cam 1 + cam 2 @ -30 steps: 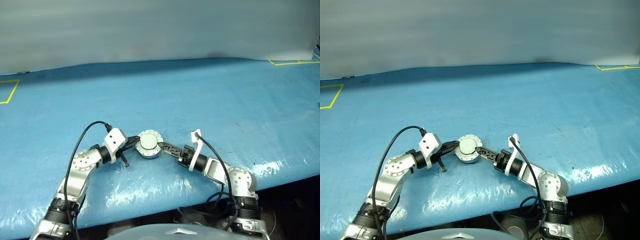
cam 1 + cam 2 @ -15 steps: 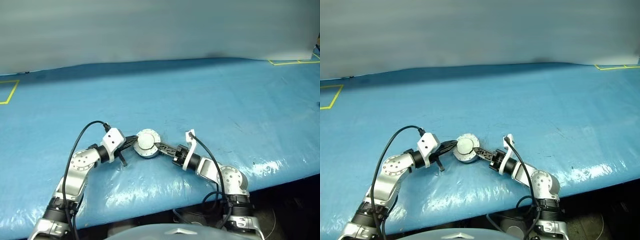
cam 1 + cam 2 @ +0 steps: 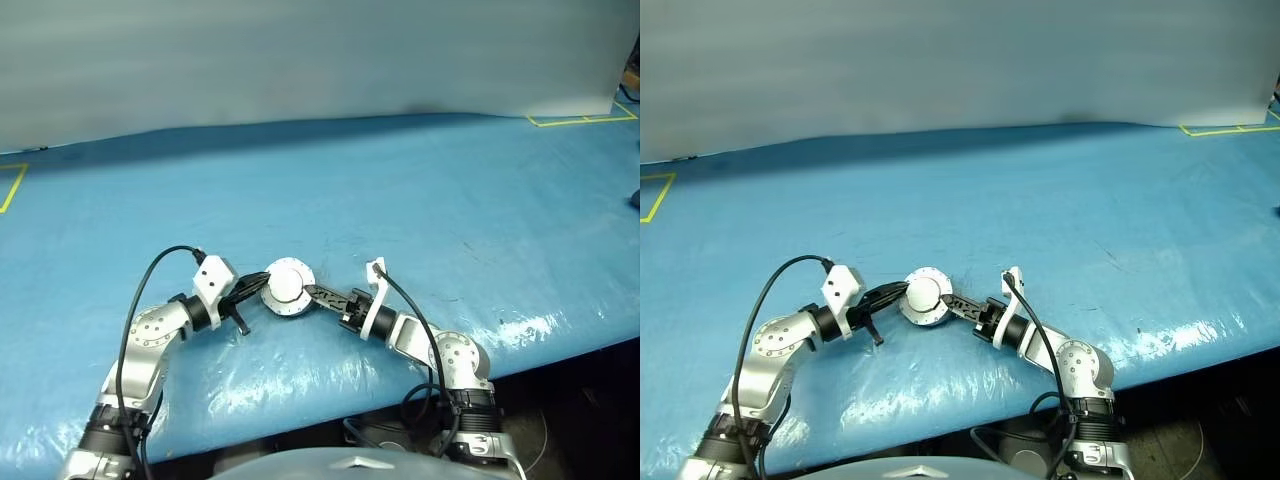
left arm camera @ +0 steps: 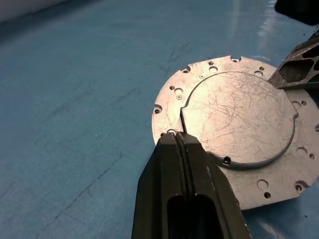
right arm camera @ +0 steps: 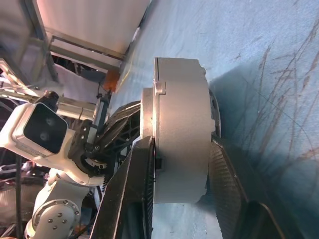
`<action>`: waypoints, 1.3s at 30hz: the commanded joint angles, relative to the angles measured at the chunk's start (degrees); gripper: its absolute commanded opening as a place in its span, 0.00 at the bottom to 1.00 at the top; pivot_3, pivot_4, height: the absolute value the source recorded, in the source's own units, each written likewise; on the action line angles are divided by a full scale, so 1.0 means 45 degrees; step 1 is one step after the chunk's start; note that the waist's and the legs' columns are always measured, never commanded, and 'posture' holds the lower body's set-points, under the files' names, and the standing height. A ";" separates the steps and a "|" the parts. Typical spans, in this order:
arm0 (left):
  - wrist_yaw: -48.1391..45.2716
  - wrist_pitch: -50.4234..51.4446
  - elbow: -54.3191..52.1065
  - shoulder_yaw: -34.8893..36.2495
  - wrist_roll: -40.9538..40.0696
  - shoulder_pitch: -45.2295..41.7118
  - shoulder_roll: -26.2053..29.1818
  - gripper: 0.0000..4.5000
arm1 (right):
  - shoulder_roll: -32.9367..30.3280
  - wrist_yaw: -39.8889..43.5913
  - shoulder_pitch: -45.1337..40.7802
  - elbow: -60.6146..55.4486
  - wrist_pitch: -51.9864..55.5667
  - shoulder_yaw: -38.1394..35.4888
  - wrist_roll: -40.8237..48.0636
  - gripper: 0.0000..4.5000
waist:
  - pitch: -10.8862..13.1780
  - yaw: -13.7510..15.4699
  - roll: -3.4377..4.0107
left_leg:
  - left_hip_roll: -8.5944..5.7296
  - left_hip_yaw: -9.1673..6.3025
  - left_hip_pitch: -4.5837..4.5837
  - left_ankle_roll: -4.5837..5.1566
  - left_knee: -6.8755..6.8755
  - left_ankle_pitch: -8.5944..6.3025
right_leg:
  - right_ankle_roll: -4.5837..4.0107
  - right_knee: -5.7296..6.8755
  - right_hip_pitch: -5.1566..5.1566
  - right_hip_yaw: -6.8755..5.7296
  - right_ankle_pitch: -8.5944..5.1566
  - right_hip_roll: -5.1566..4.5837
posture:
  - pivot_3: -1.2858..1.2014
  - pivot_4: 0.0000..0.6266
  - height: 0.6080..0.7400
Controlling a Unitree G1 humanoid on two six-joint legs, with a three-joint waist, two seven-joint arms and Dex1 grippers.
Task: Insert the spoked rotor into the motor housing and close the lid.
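The right gripper's (image 5: 179,169) jaws have just come in from wide open and now clamp the housing (image 5: 182,129) across its thickness, one finger on its top face and one under it, as the right wrist view shows. The left gripper's (image 4: 178,142) jaws are pressed flat together, holding nothing, their joined tip resting on the lid (image 4: 239,119) at its near rim.

The lid lies flat on the housing, its raised circle facing up, so the case looks closed. The rotor is presumably inside, though that cannot be checked.

The housing sits on the blue table (image 3: 400,180) between the two grippers, the left one touching it from one side and the right from the other.

My reading: the right grip steadies the housing while the left tip presses the lid home. The task seems near its end.
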 commanded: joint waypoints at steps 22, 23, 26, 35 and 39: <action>0.1294 0.4506 -0.3559 0.3622 -0.8950 0.2574 -0.2395 0.59 | 0.2004 -0.2198 -0.1665 -0.1237 0.0385 -0.1080 0.5050 0.27 | 0.0182 -0.0045 -0.0011 | -0.0015 0.0025 -0.0101 -0.0001 -0.0003 0.0000 | 0.0076 -0.0005 -0.0099 0.0020 0.0043 0.0013 | 0.52 0.24 1.00; 0.1325 0.4585 -0.3545 0.3599 -0.9193 0.2612 -0.2554 0.66 | 0.1943 -0.2149 -0.1681 -0.1277 0.0416 -0.0984 0.5111 0.27 | 0.0183 -0.0042 -0.0012 | -0.0016 0.0027 -0.0102 -0.0001 -0.0001 0.0000 | 0.0078 -0.0006 -0.0099 0.0025 0.0044 0.0013 | 0.52 0.24 1.00; 0.1492 0.4729 -0.3480 0.3347 -0.9147 0.2718 -0.2725 0.89 | 0.1725 -0.2012 -0.1728 -0.1332 0.0477 -0.0821 0.5369 0.27 | 0.0183 -0.0045 -0.0012 | -0.0022 0.0028 -0.0100 -0.0001 0.0002 0.0000 | 0.0077 -0.0005 -0.0099 0.0028 0.0044 0.0013 | 0.52 0.24 1.00; 0.1756 0.5011 -0.2711 0.3100 -0.9861 0.1901 -0.3772 0.99 | 0.1141 -0.1749 -0.1830 -0.1616 0.0643 -0.0389 0.5782 0.27 | 0.0181 -0.0004 -0.0018 | -0.0095 0.0022 -0.0101 -0.0001 0.0007 0.0001 | 0.0079 -0.0003 -0.0095 0.0030 0.0047 0.0013 | 0.52 0.24 1.00; 0.1573 0.5123 -0.2417 0.2626 -0.9829 0.1145 -0.4187 0.99 | 0.0987 -0.1807 -0.1845 -0.1618 0.0672 -0.0194 0.5764 0.27 | 0.0179 -0.0012 -0.0022 | -0.0103 0.0020 -0.0100 0.0000 0.0020 0.0001 | 0.0088 -0.0004 -0.0086 0.0031 0.0053 0.0013 | 0.52 0.24 1.00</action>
